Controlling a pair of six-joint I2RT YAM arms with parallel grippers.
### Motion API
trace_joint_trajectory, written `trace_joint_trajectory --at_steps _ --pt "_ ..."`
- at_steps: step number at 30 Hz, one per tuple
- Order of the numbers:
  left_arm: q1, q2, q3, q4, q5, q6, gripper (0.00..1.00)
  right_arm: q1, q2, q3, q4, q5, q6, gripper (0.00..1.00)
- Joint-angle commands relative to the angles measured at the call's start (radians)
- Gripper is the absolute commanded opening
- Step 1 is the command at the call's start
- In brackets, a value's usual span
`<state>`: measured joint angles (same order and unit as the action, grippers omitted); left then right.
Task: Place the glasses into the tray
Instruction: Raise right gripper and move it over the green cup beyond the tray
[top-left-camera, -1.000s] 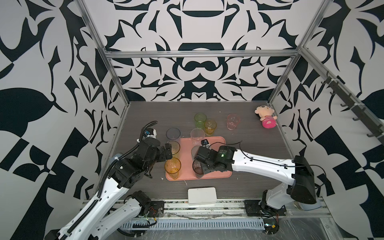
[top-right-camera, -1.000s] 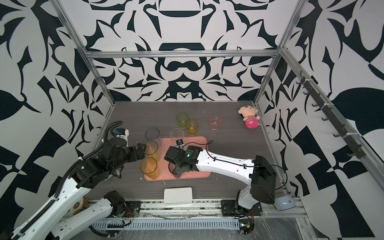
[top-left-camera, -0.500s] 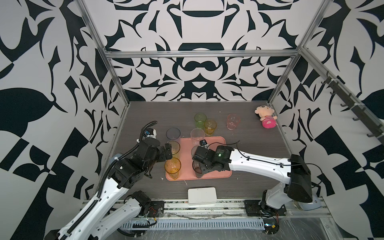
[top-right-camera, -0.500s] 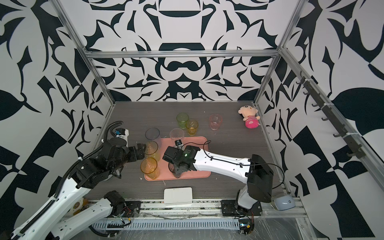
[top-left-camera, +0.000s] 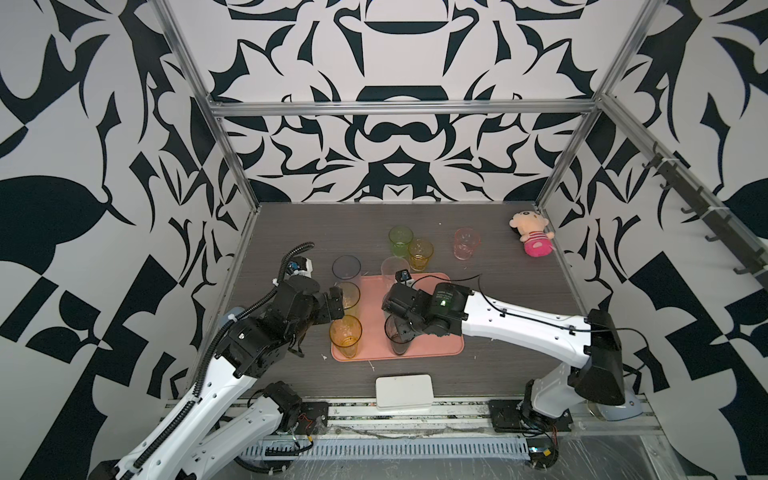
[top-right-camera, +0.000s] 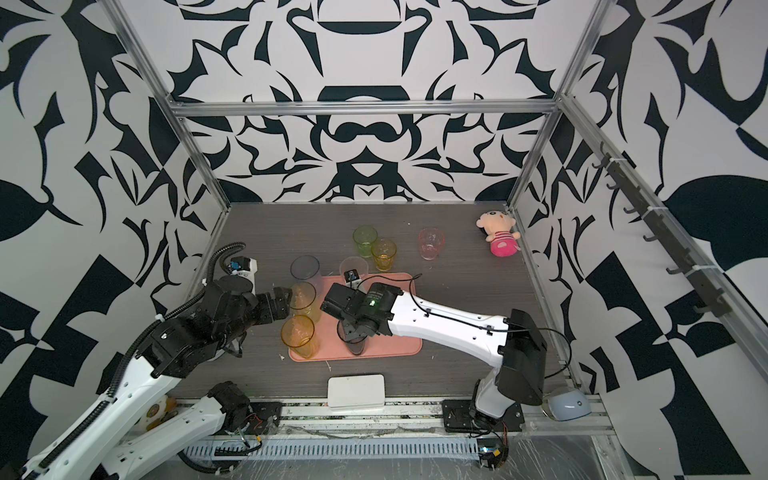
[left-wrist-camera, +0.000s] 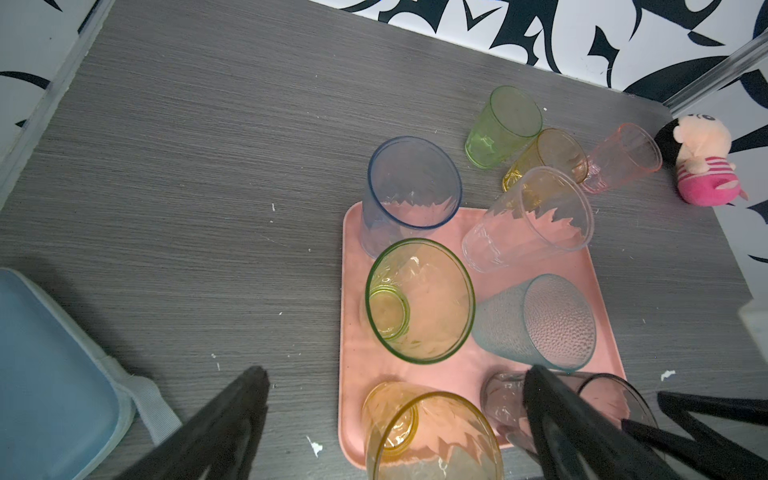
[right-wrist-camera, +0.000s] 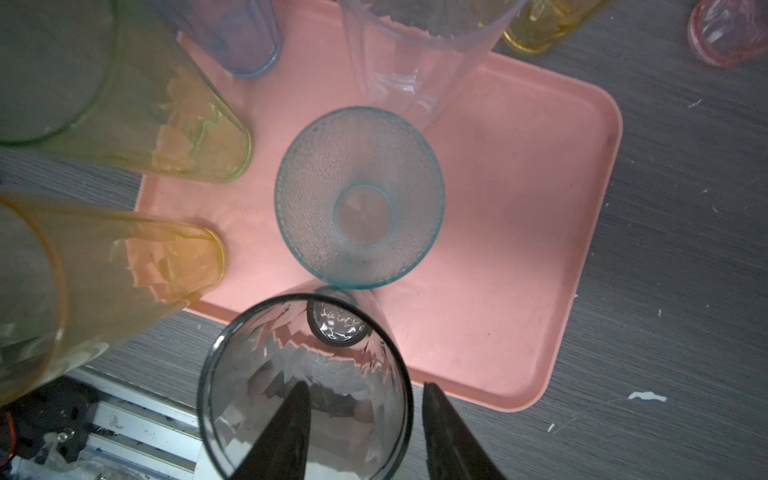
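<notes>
The right tool (right-wrist-camera: 365, 386) stands with its jaws apart astride the rim of the grey glass (right-wrist-camera: 249, 415), one finger inside and one outside. Neither appears to press the wall. That glass is upright at the tray's (right-wrist-camera: 519, 249) near edge. The left tool (left-wrist-camera: 397, 369) hangs wide apart and empty by the tray's left side.

Six glasses stand in the tray. Three remain on the surface (top-left-camera: 519, 311) beyond its far edge, all upright with their long axis vertical. The green glass (top-left-camera: 400, 240) and amber glass (top-left-camera: 420, 254) touch or nearly touch each other, and the pink glass (top-left-camera: 466, 243) stands apart to their right.

All three lie away from the right tool, across the tray, and the right arm looks nearest to the amber one. It probably has to rise straight off the rim first.

The tray's right half is bare. A toy (top-left-camera: 533, 232) lies in the far right corner, clear of the pink glass.
</notes>
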<state>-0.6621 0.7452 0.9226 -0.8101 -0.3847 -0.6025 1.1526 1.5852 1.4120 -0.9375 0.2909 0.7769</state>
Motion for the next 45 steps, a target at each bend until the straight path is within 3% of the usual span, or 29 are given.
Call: trace_joint_trajectory --at_steps 1,15,31,45 --pt "0.002 -0.014 -0.001 -0.031 -0.006 -0.006 0.99 -0.003 -0.019 0.064 -0.043 0.037 -0.036 0.48" --pt "0.002 -0.026 0.012 -0.046 -0.019 -0.003 0.99 -0.065 -0.107 0.176 -0.07 0.102 -0.138 0.48" --pt "0.003 -0.014 0.031 -0.057 -0.039 -0.001 1.0 -0.307 -0.194 0.218 -0.033 0.077 -0.303 0.48" --pt "0.002 0.016 0.028 -0.046 -0.092 0.0 0.99 -0.478 -0.142 0.276 0.125 0.008 -0.429 0.49"
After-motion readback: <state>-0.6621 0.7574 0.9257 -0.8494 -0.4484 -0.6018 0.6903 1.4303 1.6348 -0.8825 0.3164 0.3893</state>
